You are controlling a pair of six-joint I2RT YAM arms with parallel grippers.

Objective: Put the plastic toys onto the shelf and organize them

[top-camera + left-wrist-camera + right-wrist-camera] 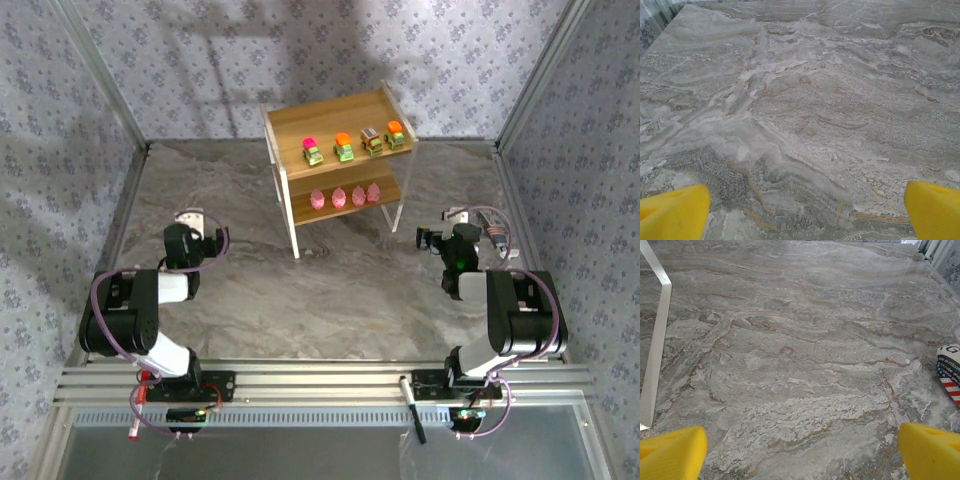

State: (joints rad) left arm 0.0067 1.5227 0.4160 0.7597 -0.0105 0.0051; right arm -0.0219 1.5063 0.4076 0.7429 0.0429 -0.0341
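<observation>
Here, toys [344,149] on shelf [330,118], far beyond left gripper [805,210], right gripper [801,452], both spread empty.

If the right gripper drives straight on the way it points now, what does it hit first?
Probably the bare table: the open right gripper tilts down toward it. The shelf leg stands off to its left, outside that line.

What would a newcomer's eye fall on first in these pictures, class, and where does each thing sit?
The light-wood shelf at the far middle of the marble table stands out, with four little cars in a row on its top tier and four pink figures lined up on the lower one. Nearer, the left gripper and right gripper hang open above bare marble, jaws wide apart.
</observation>
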